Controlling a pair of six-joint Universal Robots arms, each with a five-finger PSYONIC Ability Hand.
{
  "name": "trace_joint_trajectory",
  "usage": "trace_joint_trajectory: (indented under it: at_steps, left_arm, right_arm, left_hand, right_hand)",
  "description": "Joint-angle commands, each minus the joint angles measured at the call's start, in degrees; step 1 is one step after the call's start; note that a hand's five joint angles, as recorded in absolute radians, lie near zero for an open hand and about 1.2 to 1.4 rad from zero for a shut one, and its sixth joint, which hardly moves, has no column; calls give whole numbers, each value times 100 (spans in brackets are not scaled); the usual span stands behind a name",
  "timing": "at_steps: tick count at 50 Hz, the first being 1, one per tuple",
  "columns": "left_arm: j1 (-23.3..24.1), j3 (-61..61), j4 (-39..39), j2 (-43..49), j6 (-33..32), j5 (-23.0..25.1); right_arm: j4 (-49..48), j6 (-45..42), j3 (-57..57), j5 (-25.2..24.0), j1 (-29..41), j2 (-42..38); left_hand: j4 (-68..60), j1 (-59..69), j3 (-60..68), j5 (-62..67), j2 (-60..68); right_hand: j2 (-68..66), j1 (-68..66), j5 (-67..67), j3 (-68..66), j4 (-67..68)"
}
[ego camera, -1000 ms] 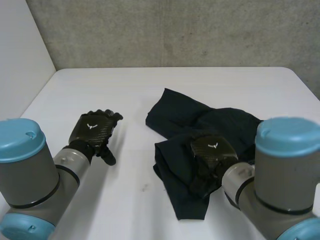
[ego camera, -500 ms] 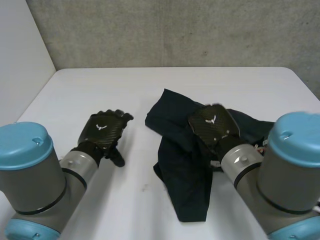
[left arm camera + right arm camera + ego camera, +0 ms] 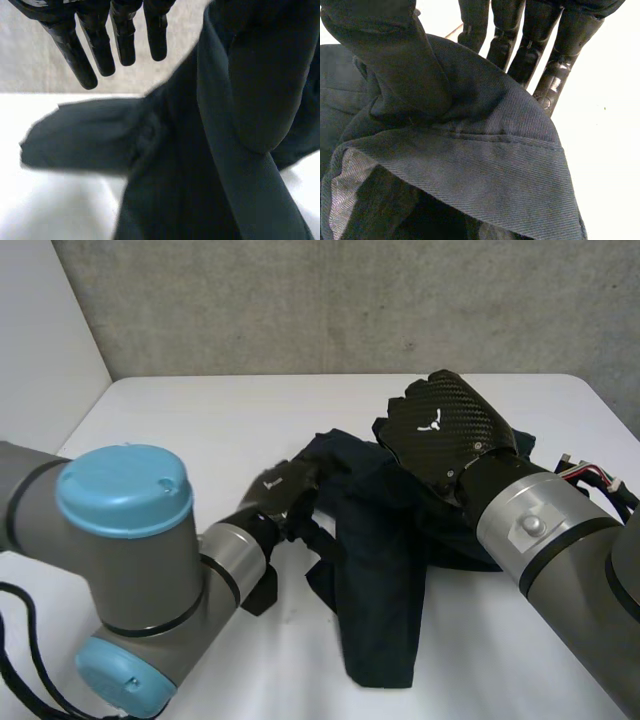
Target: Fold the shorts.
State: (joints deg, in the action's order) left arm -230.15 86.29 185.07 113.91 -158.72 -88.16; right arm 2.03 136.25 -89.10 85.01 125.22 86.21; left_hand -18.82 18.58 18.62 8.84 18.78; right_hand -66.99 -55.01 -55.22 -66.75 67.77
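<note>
The shorts [image 3: 380, 540] are dark navy cloth in a woven twill. The fine diagonal ribs show clearly in the right wrist view [image 3: 485, 170], as does a stitched seam running across a thick folded edge. They lie crumpled at the middle of the smooth white desk [image 3: 200, 420]. One long leg trails flat toward the near edge, and the upper part is pulled up into soft ridges and folds.

The right hand [image 3: 440, 425], glossy black with a carbon-weave back, is raised above the far side of the shorts. It is closed on them: in its wrist view a bunched fold of the cloth sits between the thumb [image 3: 385, 60] and the fingers [image 3: 535, 45], pinched there, and the fabric hangs down from the grip in a rounded drape. Bare desk [image 3: 610, 125] shows beyond the fingers.

The left hand [image 3: 283, 488] is low at the left edge of the shorts, near a flap that sticks out sideways. In its wrist view the fingers [image 3: 102, 50] are straight and slightly spread, holding nothing, and hang above the cloth [image 3: 175, 175]. I cannot tell whether they touch it. That flap lies flat on the desk [image 3: 50, 200] as a blunt tongue, while a taller fold rises just beside the hand.
</note>
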Motion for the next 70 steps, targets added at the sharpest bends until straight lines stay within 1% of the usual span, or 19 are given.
trace_joint_trajectory:
  at_steps: [1,6,11,12,16,19,23,26,32,37,42,45,50,54,58,64,65,68,70]
  left_arm:
    - [111,-446,-445,623,490,545]
    - [111,-622,-595,808,877,853]
    - [111,-666,-735,782,878,757]
    - [102,-683,-753,756,852,695]
    - [32,-894,-850,282,536,300]
    - [-213,-965,-868,-288,-129,54]
    - [-583,-1052,-894,-939,-1210,-34]
    - [-558,-1105,-938,-1343,-1897,-44]
    - [-549,-974,-1148,-1627,-2593,-87]
    - [-505,-763,-1254,-1241,-3138,-298]
    - [-435,-797,-1228,-224,-3884,-579]
    - [-434,-920,-1158,279,-4070,-632]
    - [-346,-1692,-571,1289,-4246,-676]
    - [-408,-2289,184,1616,-4378,-676]
    - [-426,-2547,653,1608,-4597,-668]
    - [-259,-2354,653,1555,-4800,-685]
    - [-215,-2188,653,1477,-4791,-694]
    - [-206,-1924,697,1257,-4791,-685]
    - [-215,-1747,697,1133,-4791,-685]
  right_arm:
    - [-10,-116,-152,7,3,212]
    - [-19,-116,-213,-2,-15,388]
    - [-10,-125,-257,-20,-59,467]
    - [-10,-125,-249,-20,-59,485]
    - [-10,-134,-205,-29,-76,634]
    - [34,-125,-126,-37,-94,731]
    - [174,-116,85,-20,-129,775]
    - [393,-81,269,-20,-138,766]
    - [938,-29,551,50,-243,635]
    - [1614,243,831,42,-665,-320]
    - [2125,569,1201,-29,-736,-1175]
    - [2222,709,1551,-55,-727,-1806]
    - [2074,859,2237,-55,-736,-2625]
    - [1845,1114,2870,-2,-701,-3144]
    - [1871,1491,3240,15,-683,-3259]
    - [1880,2624,3092,-37,-832,-2847]
    - [1871,2983,2935,-55,-937,-2681]
    - [1871,3529,2592,-90,-1113,-2382]
    - [1862,3724,2433,-90,-1166,-2267]
  left_hand:
    - [-770,794,790,768,774]
    - [-1844,1868,1864,1842,1848]
    - [-5993,6017,6013,5992,5997]
    - [-6116,6141,6137,6115,6120]
    - [-6118,6142,6138,6116,6122]
    - [-6118,6142,6138,6116,6122]
    - [-6118,6142,6138,6116,6122]
    - [-6118,6142,6138,6116,6122]
    - [-6118,6142,6138,6116,6122]
    - [-6118,6142,6138,6116,6122]
    - [-6118,6142,6138,6116,6122]
    - [-6118,6142,6138,6116,6122]
    - [-6118,6142,6138,6116,6122]
    - [-6118,6142,6138,6116,6122]
    - [-6118,6142,6138,6116,6122]
    - [-6118,6142,6138,6116,6122]
    - [-6118,6142,6138,6116,6122]
    - [-6118,6142,6138,6116,6122]
    - [-6118,6142,6138,6116,6122]
  right_hand:
    - [-1301,-2499,-1478,-1325,1223]
    - [-1301,-2499,-1478,-1325,1223]
    - [-1301,-2499,-1478,-1325,1223]
    - [-1301,-2499,-1478,-1325,1223]
    - [-1301,-2499,-1478,-1325,1223]
    - [-1301,-2499,-1478,-1325,1223]
    - [-1301,-2499,-1478,-1325,1223]
    - [-1301,-2499,-1478,-1325,1223]
    - [-1301,-2499,-1478,-1325,1223]
    - [-1301,-2499,-1478,-1325,1223]
    - [-1301,-2499,-1478,-1325,1223]
    - [-1301,-2499,-1478,-1325,1223]
    - [-1301,-2499,-1478,-1325,1223]
    - [-1301,-2499,-1478,-1325,1223]
    - [-1301,-2499,-1478,-1325,1223]
    - [2118,920,1941,2094,-2196]
    - [3290,2092,3113,3266,-3368]
    - [4959,3762,4782,4935,-5037]
    - [5570,4372,5393,5546,-5648]
